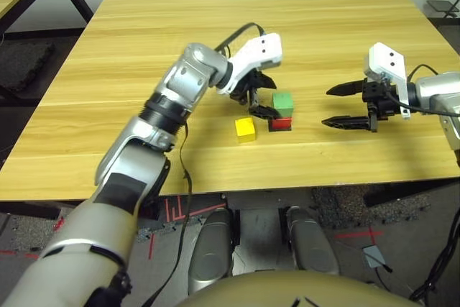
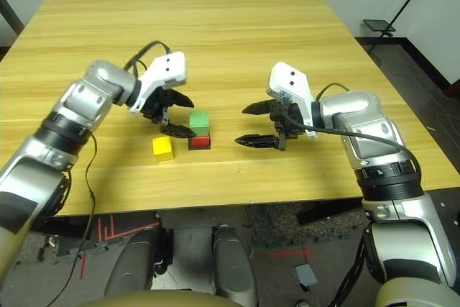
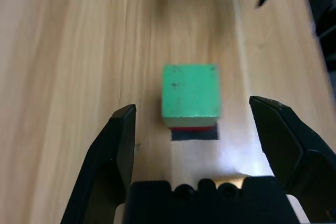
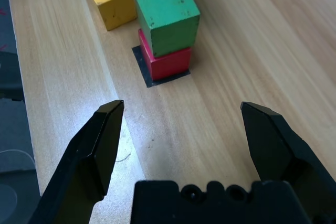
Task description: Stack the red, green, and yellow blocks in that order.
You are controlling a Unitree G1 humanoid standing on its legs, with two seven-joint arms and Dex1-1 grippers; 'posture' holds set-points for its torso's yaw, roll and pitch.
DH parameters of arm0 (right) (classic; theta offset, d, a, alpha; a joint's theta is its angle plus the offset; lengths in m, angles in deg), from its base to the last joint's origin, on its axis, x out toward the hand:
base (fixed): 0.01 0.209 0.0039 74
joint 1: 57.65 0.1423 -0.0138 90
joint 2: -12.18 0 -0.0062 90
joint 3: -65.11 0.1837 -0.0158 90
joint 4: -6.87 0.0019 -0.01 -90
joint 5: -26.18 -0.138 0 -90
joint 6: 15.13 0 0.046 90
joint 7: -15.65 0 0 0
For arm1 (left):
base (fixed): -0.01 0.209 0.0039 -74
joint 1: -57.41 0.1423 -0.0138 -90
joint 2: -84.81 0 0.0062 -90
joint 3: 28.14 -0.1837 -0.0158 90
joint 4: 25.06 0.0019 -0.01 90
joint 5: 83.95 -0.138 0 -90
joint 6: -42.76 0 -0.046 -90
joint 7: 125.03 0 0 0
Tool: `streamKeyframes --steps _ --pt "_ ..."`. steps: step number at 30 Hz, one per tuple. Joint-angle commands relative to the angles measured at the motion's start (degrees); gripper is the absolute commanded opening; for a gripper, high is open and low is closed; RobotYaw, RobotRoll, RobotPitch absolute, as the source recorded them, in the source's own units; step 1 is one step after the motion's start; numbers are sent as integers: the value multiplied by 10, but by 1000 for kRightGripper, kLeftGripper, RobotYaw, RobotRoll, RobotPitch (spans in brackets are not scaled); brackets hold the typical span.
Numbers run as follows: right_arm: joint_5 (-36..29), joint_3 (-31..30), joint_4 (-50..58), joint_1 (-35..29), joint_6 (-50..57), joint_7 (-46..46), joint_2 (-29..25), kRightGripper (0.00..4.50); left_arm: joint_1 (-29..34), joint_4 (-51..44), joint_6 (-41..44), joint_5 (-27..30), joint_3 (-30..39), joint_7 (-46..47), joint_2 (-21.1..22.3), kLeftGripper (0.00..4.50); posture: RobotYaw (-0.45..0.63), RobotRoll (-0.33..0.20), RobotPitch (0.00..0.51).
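- A long wooden table (image 1: 215, 26) with a pale yellow grain fills the space ahead of me; dark floor shows past its near edge, and another wooden table corner sits off to my far left.
- The green block (image 1: 283, 101) sits on top of the red block (image 1: 281, 124), a little askew so its edges do not line up with the red ones.
- The red block stands on a flat black square patch (image 4: 157, 80) stuck to the tabletop; a thin border of the patch shows around the block's base.
- The yellow block (image 1: 246, 129) lies on the bare wood just beside the stack, on my left of it, apart from the red block by a narrow gap.
- My left gripper (image 1: 260, 98) hangs just to the left of the stack, angled downward toward it. Its fingers are spread wide and hold nothing; in the left wrist view the green block lies in the gap between the two black fingers (image 3: 118, 145), touching neither.
- One left fingertip hangs close to the stack's lower part in the head views; I cannot tell whether it touches.
- My right gripper (image 2: 259, 124) hovers to the right of the stack, well apart from it, pointing toward the blocks. Its fingers (image 4: 100, 145) are also spread wide and empty, with bare wood between them.
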Motion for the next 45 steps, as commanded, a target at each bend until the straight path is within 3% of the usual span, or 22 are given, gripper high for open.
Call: streamKeyframes --steps 1,6,15,25,29,33,40,45 --pt "-1 0 -15 11 -11 4 2 4500 56 -126 118 31 6 18 56 4431 145 -67 73" --pt "2 -6 -31 23 -20 7 11 4500 133 -212 183 54 24 82 77 4431 168 -71 71" --pt "0 -13 -26 32 -12 12 18 4500 193 -150 88 34 2 171 47 4431 163 -79 80" --pt "-8 -1 9 9 16 2 9 4500 210 -79 -29 4 -54 144 55 4431 126 -75 89" --pt "-18 8 19 -2 16 6 6 4500 214 -69 -39 6 -55 135 55 3470 119 -71 90" --pt "-25 14 26 -10 17 6 1 4500 183 -77 -15 23 -33 125 55 2047 117 -67 89" --pt "-34 17 32 -14 22 -1 -2 4500 66 -84 28 58 -4 86 57 1968 116 -62 85" --pt "-32 19 28 -15 19 0 -1 4500 -7 -43 11 53 -24 39 59 1968 113 -58 82"
